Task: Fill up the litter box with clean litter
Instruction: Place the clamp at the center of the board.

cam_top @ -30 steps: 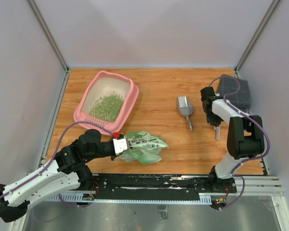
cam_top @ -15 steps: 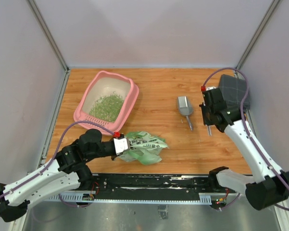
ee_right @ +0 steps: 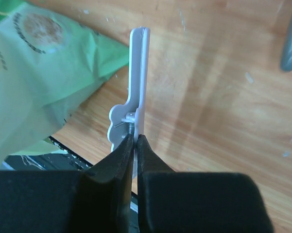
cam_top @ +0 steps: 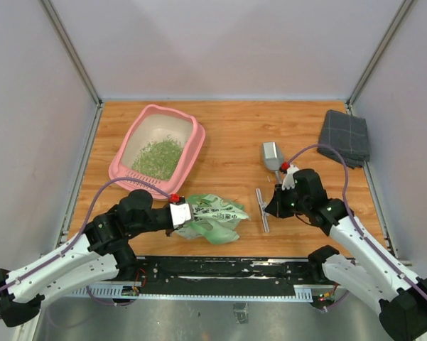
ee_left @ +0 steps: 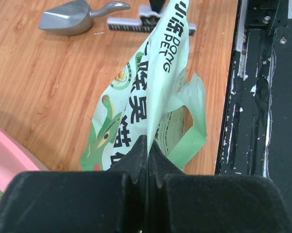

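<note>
The right end effector [cam_top: 272,206], gripping a pale plastic clip [ee_right: 140,73], is arriving beside the printed green plastic bag [cam_top: 214,217] pinched by the left end effector [ee_left: 148,145]. Green granular litter [cam_top: 158,158] is lying in the pink plastic litter box [cam_top: 197,135], so sealing is probably coming next.

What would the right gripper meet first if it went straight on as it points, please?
Probably the wooden table, touched first by the clip the right gripper holds; the green bag lies beside that line; depth is unclear.

Pale grey walls [cam_top: 220,42] enclose a wooden table [cam_top: 227,135].
</note>
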Motion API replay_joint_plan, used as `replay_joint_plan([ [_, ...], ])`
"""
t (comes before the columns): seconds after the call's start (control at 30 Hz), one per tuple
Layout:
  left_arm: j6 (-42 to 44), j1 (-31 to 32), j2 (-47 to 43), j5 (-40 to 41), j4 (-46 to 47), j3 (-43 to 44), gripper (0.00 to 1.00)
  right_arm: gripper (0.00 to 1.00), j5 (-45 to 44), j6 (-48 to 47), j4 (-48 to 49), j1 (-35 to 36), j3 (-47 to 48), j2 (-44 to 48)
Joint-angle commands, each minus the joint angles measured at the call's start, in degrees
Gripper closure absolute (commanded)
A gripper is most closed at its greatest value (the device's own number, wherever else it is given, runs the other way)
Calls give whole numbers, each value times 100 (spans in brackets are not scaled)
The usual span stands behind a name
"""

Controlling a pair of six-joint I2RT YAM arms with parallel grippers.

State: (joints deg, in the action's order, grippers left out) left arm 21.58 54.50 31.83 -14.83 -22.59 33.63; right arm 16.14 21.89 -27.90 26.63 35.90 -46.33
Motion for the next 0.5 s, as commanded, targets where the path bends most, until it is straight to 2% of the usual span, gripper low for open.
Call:
replay_joint_plan([
  [0.0, 26, -37, 45, 108, 703, 56, 100, 93, 491, 577, 935, 79, -666, -8],
  [0.17, 39, -37, 204, 121, 682, 91, 100, 90, 589, 706, 1341, 79, -1243, -186],
  [0.33, 31, -41, 235, 166, 672, 93, 100, 69, 612, 739, 1519, 79, -1409, -399],
  [0.47, 21, -38, 256, 190, 668, 83, 100, 59, 883, 675, 1650, 79, -1407, -647],
])
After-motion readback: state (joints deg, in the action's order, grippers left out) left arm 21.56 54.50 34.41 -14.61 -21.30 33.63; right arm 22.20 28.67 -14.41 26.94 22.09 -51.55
